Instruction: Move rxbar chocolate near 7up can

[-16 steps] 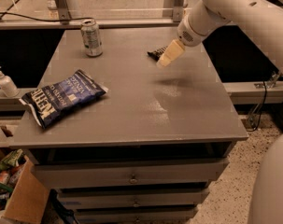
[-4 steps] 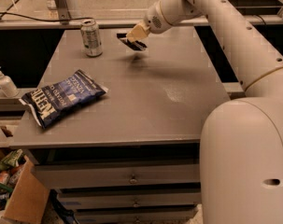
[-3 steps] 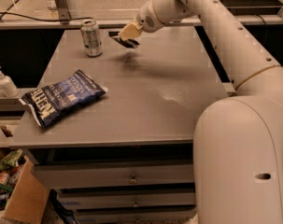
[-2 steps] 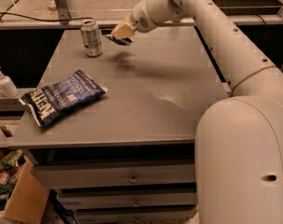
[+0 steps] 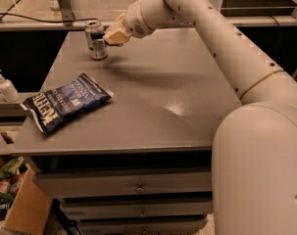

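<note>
Rxbar chocolate, a small flat black wrapper bar, is not discernible. The tan gripper (image 5: 112,36) hovers just right of the silvery-green metal 7up can (image 5: 95,39), at the far left. Its grip state cannot be told.

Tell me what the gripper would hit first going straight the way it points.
Probably the 7up can: the gripper points left at it from close by, though depth is unclear.

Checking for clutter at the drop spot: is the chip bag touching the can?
No: the chip bag lies by the table's front edge, well apart from the can, which the gripper hovers beside.
</note>
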Tool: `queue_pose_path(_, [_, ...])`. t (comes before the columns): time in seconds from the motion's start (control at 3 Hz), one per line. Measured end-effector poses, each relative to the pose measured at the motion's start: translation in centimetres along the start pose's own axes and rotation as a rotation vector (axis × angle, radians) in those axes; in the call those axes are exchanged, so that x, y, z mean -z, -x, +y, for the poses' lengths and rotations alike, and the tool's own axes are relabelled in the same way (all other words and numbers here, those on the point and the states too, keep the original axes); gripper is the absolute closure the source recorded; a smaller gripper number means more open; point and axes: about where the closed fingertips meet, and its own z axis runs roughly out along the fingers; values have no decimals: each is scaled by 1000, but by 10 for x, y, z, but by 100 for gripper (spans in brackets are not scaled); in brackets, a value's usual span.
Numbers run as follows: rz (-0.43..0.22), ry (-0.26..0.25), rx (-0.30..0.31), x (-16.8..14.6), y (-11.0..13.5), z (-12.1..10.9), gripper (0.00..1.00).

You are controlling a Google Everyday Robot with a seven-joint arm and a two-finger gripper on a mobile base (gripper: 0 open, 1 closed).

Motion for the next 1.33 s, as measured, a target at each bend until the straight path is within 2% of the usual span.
queue_pose_path(0.33, [3, 55, 82, -16, -6, 13, 100])
queue_pose_path(0.67, [35, 101, 134, -27, -18, 20, 100])
queue_pose_path(1.0, [82, 149, 173, -35, -34, 26, 84])
queue_pose_path(1.33, [136, 179, 199, -39, -45, 28, 60])
